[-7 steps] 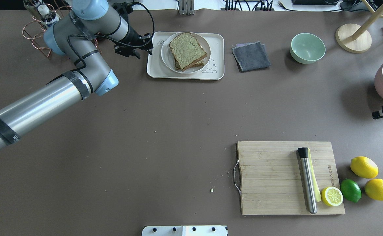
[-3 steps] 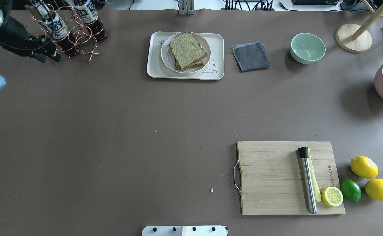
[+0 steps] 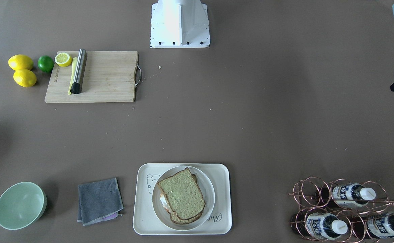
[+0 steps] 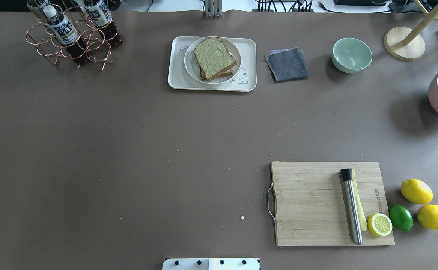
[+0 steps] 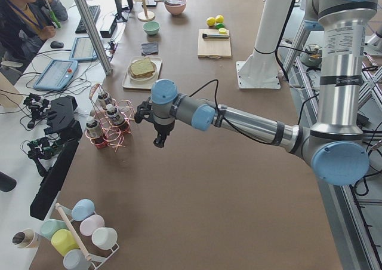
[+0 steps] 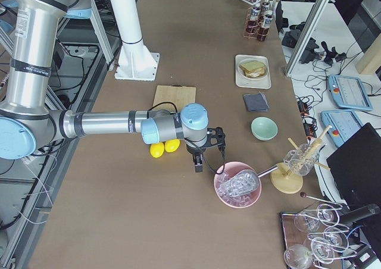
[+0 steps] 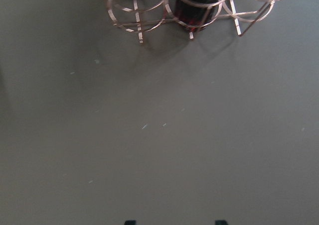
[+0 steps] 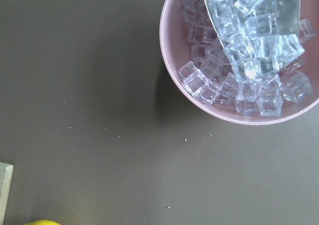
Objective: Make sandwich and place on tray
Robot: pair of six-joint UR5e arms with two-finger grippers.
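The left gripper (image 5: pixel 159 140) hangs over bare tabletop (image 4: pixel 128 150) near the copper bottle rack (image 4: pixel 68 41) at the far left corner. Its fingertips (image 7: pixel 129 222) are wide apart and hold nothing. The sandwich (image 4: pixel 214 58) sits on a white plate (image 4: pixel 188 66) on the tray (image 4: pixel 175 77), at the middle of the far edge. The tray's script (image 3: pixel 217 217) begins "Ra". The right gripper (image 6: pixel 199 163) hangs beside the ice bowl (image 8: pixel 165 41); it is fully open.

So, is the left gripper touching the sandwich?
Apart. The exterior left view shows the left gripper hanging near the bottle rack, far from the sandwich on the tray.
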